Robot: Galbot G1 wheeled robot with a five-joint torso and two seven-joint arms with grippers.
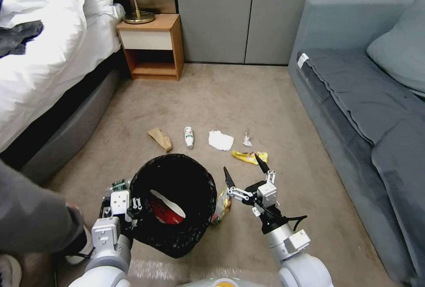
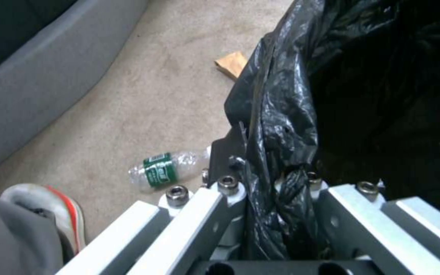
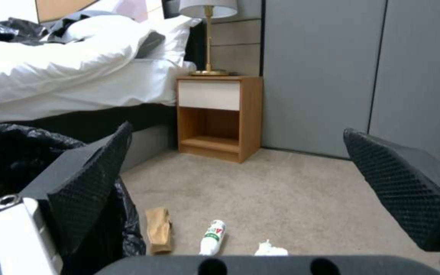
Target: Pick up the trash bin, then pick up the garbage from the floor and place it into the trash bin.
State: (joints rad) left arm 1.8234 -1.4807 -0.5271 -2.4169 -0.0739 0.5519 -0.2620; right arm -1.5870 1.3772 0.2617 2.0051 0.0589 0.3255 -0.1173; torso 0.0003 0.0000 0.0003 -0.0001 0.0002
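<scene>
My left gripper (image 1: 131, 203) is shut on the near-left rim of the trash bin (image 1: 177, 180), pinching the black bag (image 2: 281, 126). A red-and-white cup (image 1: 164, 211) lies inside. My right gripper (image 1: 243, 168) hovers open and empty just right of the bin, with its pads (image 3: 93, 172) wide apart. Garbage on the carpet ahead includes a brown cardboard scrap (image 1: 160, 138), a small bottle (image 1: 189, 137), white tissue (image 1: 220, 140), a foil scrap (image 1: 247, 138) and a yellow wrapper (image 1: 248, 157). Another wrapper (image 1: 223, 205) lies against the bin's right side. A green-labelled clear bottle (image 2: 159, 173) lies by the left gripper.
A bed (image 1: 48, 56) runs along the left, and a wooden nightstand (image 1: 152, 48) with a lamp stands at the back. The grey sofa (image 1: 363, 101) lines the right side, and grey wall panels (image 1: 230, 12) close the back. Open carpet (image 1: 230, 96) stretches beyond the litter.
</scene>
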